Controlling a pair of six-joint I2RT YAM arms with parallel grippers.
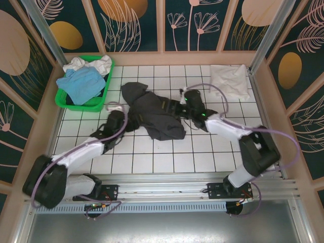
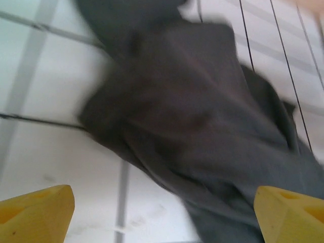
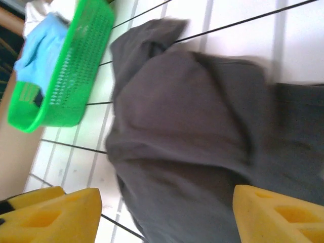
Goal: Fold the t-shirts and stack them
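Probably a robot lab cell, gridded tabletop [image 1: 167, 157], aluminium rail [image 1: 167, 185], leaf-patterned wall panels [image 1: 134, 23]

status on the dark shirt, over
Left fingers open, right fingers open, both at dark shirt. Shirt crumpled, unfolded. Basket apart, far left.

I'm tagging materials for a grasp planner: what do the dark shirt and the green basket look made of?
Dark shirt: soft matte cloth, likely a cotton-type knit; it lies crumpled in loose folds. Green basket: rigid plastic, slightly glossy, judging by its moulded perforated wall and even bright colour.
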